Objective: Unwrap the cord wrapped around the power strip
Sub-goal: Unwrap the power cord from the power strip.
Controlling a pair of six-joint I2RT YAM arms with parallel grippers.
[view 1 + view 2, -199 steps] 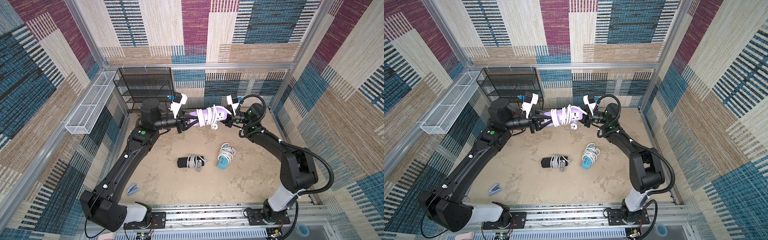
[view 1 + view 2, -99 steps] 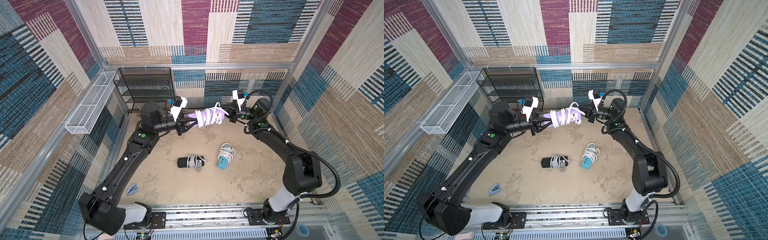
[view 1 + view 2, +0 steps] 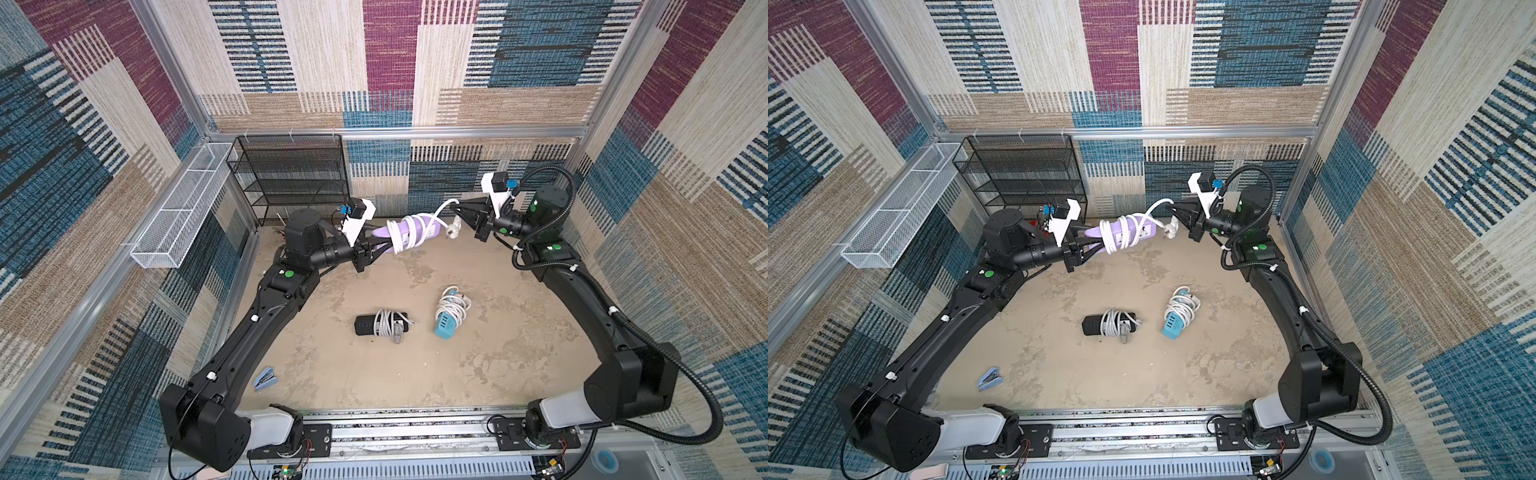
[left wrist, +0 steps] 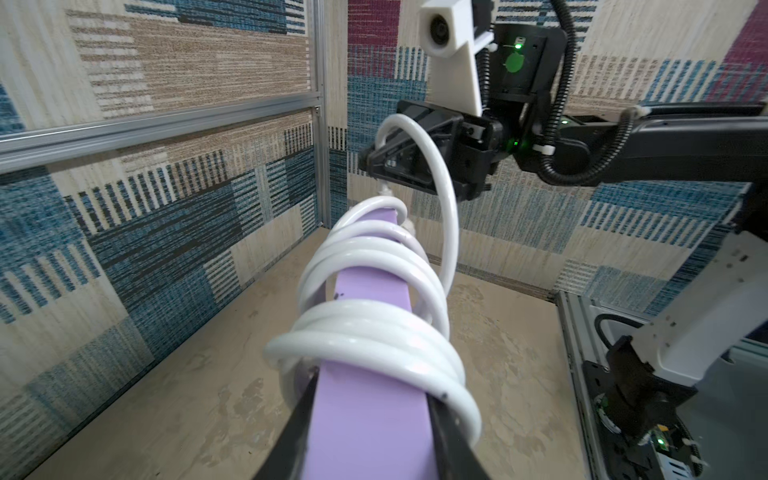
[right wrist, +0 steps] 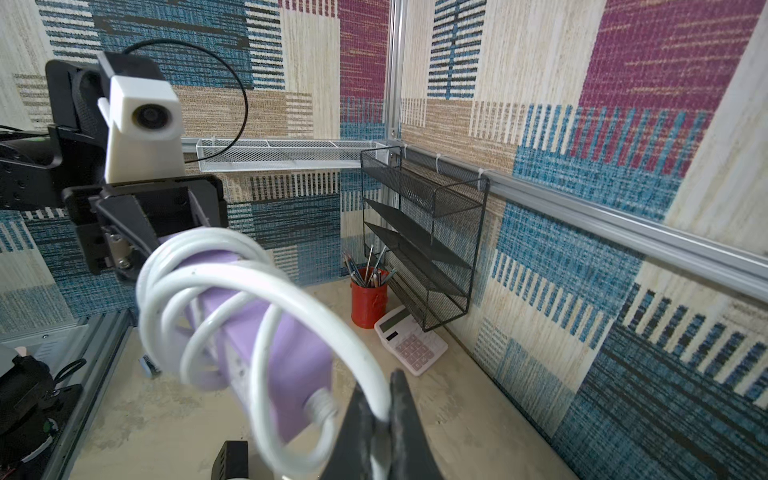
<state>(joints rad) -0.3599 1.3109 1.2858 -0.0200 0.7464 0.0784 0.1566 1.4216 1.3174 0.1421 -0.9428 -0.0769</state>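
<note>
While the left end effector [image 3: 379, 248] clamps one end of the lilac strip [image 3: 430, 228] in the air over the back of the surface [image 3: 374, 374], the right end effector [image 3: 458, 208], jaws pinched on the white cord [image 3: 395, 237], stands just past the strip's free end. The strip's long axis runs from arm to arm. Coils ring its middle, and the right arm is nearer the loose stretch. A black strip [image 3: 365, 325] and a blue strip [image 3: 441, 332], both wrapped, lie mid-surface within patterned woven walls.
</note>
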